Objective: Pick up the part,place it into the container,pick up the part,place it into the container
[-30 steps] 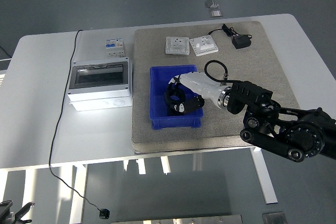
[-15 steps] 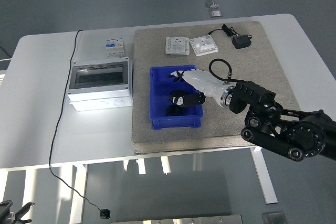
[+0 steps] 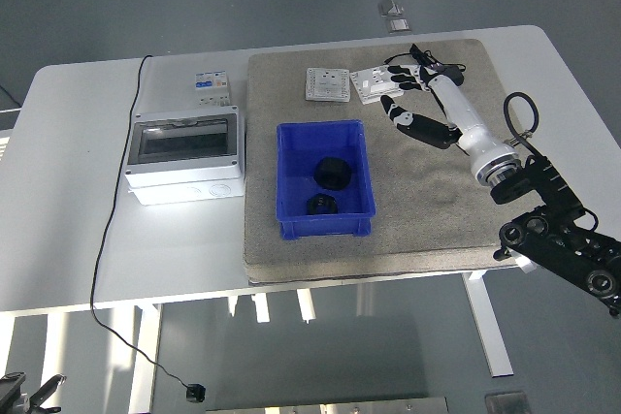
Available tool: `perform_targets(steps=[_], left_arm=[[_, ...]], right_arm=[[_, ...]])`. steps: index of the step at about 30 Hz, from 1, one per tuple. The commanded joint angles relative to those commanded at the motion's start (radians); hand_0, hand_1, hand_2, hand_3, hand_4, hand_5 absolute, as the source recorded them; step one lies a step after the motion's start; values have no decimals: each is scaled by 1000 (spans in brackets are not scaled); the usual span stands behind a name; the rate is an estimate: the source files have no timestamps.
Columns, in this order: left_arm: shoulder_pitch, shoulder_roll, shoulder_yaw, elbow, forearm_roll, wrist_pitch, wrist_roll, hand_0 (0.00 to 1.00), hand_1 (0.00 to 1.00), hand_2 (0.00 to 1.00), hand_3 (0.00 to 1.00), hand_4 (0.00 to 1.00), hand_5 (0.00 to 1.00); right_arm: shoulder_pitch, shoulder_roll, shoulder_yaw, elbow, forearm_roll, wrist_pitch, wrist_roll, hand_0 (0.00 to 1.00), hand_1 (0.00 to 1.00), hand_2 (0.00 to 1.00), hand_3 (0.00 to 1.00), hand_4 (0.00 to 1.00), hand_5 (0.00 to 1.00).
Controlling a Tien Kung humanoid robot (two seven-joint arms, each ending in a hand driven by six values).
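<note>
A blue container [image 3: 289,177] stands on the grey mat [image 3: 427,201] and holds two black round parts, one in the middle [image 3: 332,173] and one nearer the front [image 3: 319,205]. My right hand [image 3: 404,90] is open and empty, fingers spread, raised over the mat's far right. It hovers by a white socket plate [image 3: 370,87] and partly hides a black power adapter [image 3: 452,75] behind it. It is well clear of the container. The left arm is out of view but for a bit of the hand at the bottom left corner.
A second white socket plate [image 3: 327,84] lies beside the first. A grey box with a clear lid [image 3: 184,156] stands left of the mat, with a small white breaker [image 3: 213,87] behind it. A black cable [image 3: 109,230] runs off the table's left front.
My right hand has let go of a black part inside the blue container, then lifted out and swung back and to the right, over the socket plate and adapter. Two parts now lie in the container.
</note>
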Motion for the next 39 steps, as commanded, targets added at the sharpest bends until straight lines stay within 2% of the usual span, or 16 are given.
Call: perform_targets(steps=[1, 6, 7, 12, 13, 18, 19, 24, 25, 30, 31, 36, 37, 39], left_arm=[[1, 0, 0, 0, -1, 0, -1, 669, 677, 691, 769, 789, 785], [3, -2, -5, 1, 5, -1, -1, 669, 677, 691, 769, 789, 785], [3, -3, -8, 1, 9, -2, 0, 669, 677, 691, 770, 789, 785], [5, -4, -9, 1, 14, -4, 2, 669, 677, 691, 770, 789, 785], [6, -4, -8, 0, 12, -4, 3, 669, 677, 691, 769, 789, 786], [10, -5, 0, 0, 1, -4, 3, 669, 677, 691, 769, 789, 786], [10, -5, 2, 0, -2, -3, 3, 669, 677, 691, 769, 790, 784], [10, -3, 11, -1, -13, -2, 1, 669, 677, 691, 769, 790, 784], [10, -2, 12, -1, -15, -1, 1, 668, 677, 691, 769, 789, 785], [9, -2, 10, -1, -12, -1, 1, 668, 677, 691, 769, 789, 785], [8, -3, 8, -1, -9, -2, 1, 668, 677, 691, 769, 789, 782], [8, -6, -2, 0, 0, -3, 0, 668, 677, 691, 769, 789, 782], [9, -6, -4, 0, 2, -3, 0, 668, 677, 691, 769, 791, 781], [9, -8, -6, 0, 4, -3, 0, 668, 677, 691, 769, 791, 781]], right_arm=[[-25, -6, 22, -4, 29, -3, 20, 691, 400, 471, 614, 625, 489], [-154, -13, 133, -25, 185, 7, 125, 691, 400, 471, 614, 625, 489], [-183, -9, 159, -28, 223, 14, 153, 631, 288, 313, 338, 865, 639], [-270, 4, 244, -33, 379, 50, 259, 631, 288, 313, 338, 865, 639], [-276, 6, 253, -34, 407, 53, 274, 619, 196, 237, 271, 998, 871], [-290, 11, 273, -39, 509, 58, 303, 619, 196, 237, 271, 998, 871], [-292, 11, 276, -39, 527, 57, 306, 446, 130, 182, 206, 998, 925], [-291, 15, 283, -36, 591, 46, 341, 446, 130, 182, 206, 998, 925], [-290, 16, 284, -36, 599, 44, 347, 362, 107, 165, 168, 998, 947], [-287, 23, 291, -35, 624, 47, 362, 362, 107, 165, 168, 998, 947], [-287, 24, 291, -35, 627, 49, 362, 306, 87, 153, 150, 998, 936], [-288, 31, 292, -52, 677, 62, 370, 306, 87, 153, 150, 998, 936], [-288, 32, 291, -58, 692, 65, 372, 242, 74, 146, 146, 998, 936], [-290, 36, 287, -74, 736, 79, 378, 242, 74, 146, 146, 998, 936]])
